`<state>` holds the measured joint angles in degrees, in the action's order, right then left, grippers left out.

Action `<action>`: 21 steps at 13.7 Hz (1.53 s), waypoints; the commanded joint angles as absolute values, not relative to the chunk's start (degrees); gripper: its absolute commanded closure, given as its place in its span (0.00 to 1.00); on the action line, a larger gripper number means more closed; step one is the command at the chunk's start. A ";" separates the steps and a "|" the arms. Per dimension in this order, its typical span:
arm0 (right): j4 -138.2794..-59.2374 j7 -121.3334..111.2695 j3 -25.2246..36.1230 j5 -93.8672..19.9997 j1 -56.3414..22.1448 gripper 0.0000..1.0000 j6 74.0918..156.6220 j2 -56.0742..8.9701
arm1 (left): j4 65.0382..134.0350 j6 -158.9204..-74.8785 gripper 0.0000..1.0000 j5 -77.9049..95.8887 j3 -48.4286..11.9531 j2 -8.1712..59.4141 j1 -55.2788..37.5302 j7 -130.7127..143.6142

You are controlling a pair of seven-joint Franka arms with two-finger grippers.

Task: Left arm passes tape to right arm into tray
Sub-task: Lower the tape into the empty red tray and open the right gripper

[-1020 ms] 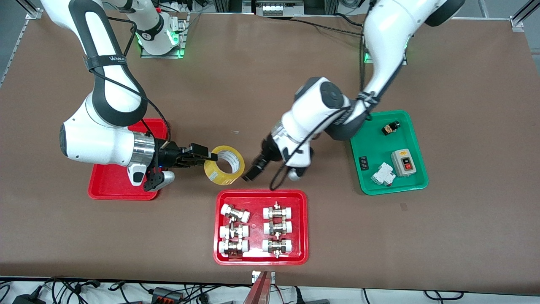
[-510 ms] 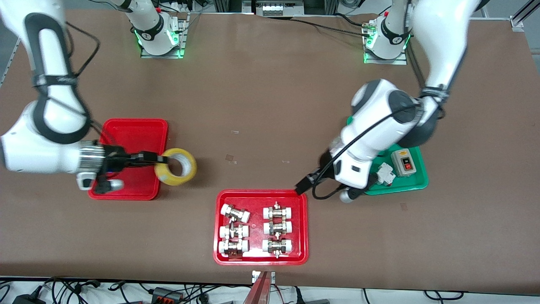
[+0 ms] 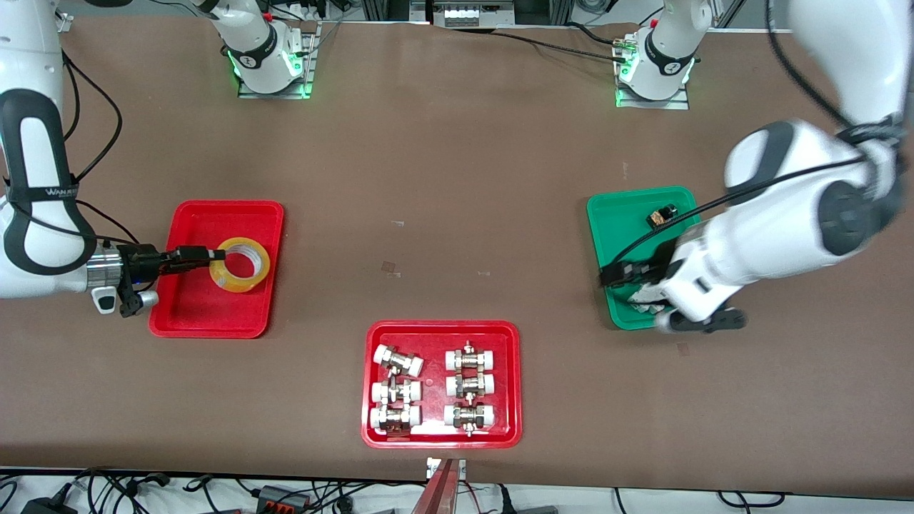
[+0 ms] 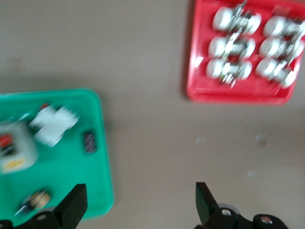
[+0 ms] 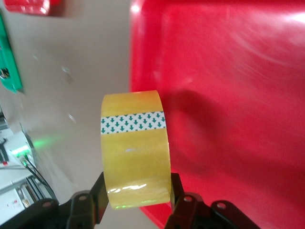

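Since a second ago both arms have swung apart: the right end effector [image 3: 203, 255] has carried the tape [image 3: 243, 264] from above the bare middle of the table [image 3: 443, 178] to a spot over the plain red tray [image 3: 193, 314], and the left end effector [image 3: 615, 274] has drawn back from the middle to hang over the green tray [image 3: 607, 214].

Clenched across the width of the roll, the right end effector grips the tape with one finger on each flat side; in the right wrist view the yellow band [image 5: 136, 148] stands between the two black fingers [image 5: 177, 191], above the tray's red floor [image 5: 228, 95] and near its rim toward the table's middle. Whether the roll touches the tray floor cannot be told.

Released and empty, the left end effector [image 4: 138, 205] has its fingers [image 4: 202, 200] spread wide, with nothing between them. Below it lie the green tray's edge [image 4: 105, 157] and open brown table.

Bare table runs between the two end effectors. A second red tray [image 3: 443, 328] of white-capped metal fittings [image 3: 396, 389] sits well clear of both, at the table's edge nearest the front camera.
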<state>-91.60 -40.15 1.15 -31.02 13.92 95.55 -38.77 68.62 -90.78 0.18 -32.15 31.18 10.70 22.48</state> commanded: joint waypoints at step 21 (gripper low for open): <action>-91.58 -3.26 -0.09 -0.70 -2.55 0.00 89.75 -8.90 | 91.12 -88.49 0.00 -8.88 -34.73 8.30 27.70 8.44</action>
